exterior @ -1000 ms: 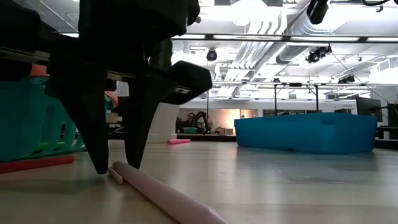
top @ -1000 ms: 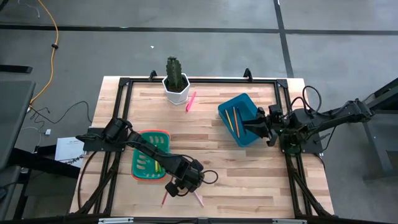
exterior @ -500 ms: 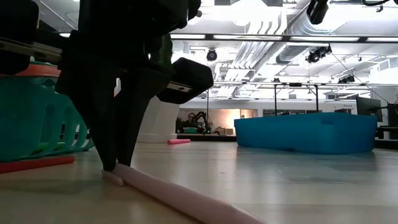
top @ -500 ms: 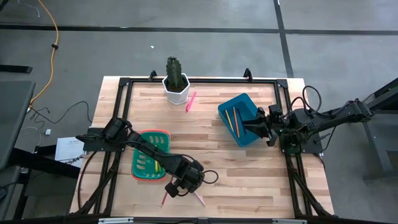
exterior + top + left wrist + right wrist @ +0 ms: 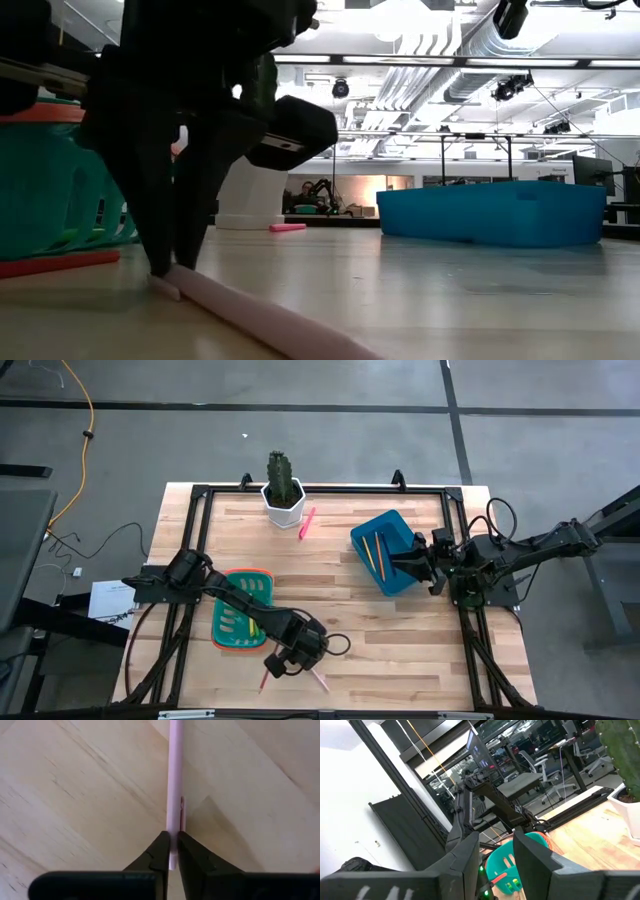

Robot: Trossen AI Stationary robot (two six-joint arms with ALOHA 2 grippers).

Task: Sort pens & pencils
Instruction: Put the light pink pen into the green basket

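Note:
My left gripper (image 5: pixel 303 664) is down at the table's near edge, shut on a pale salmon pencil (image 5: pixel 320 683) that lies flat on the wood. The low view shows this gripper (image 5: pixel 165 268) standing on the pencil (image 5: pixel 280 320). The green basket (image 5: pixel 240 622) holds a green and a yellow pen. A hot-pink pen (image 5: pixel 306 522) lies beside the cactus pot. My right gripper (image 5: pixel 415 560) waits open over the blue bin (image 5: pixel 390 552), which holds orange pencils. My left gripper (image 5: pixel 173 856) pinches the salmon pencil at one end (image 5: pixel 173 827) between its two fingertips. The fingers come from above, pointing down, and stand on either side of the pencil's width. The pencil lies on the table and runs away from the fingers (image 5: pixel 150 250).
A red stick (image 5: pixel 264 680) lies on the table just left of my left gripper, near the basket's front. A cactus in a white pot (image 5: pixel 283 495) stands at the far edge. Bare wood stretches between basket and bin.
My left gripper has shut: its fingertips stood apart over the pencil's end a second ago and now meet on it. It has stayed at about the same height over the table. The pencil stays on the wood, shifted a little.

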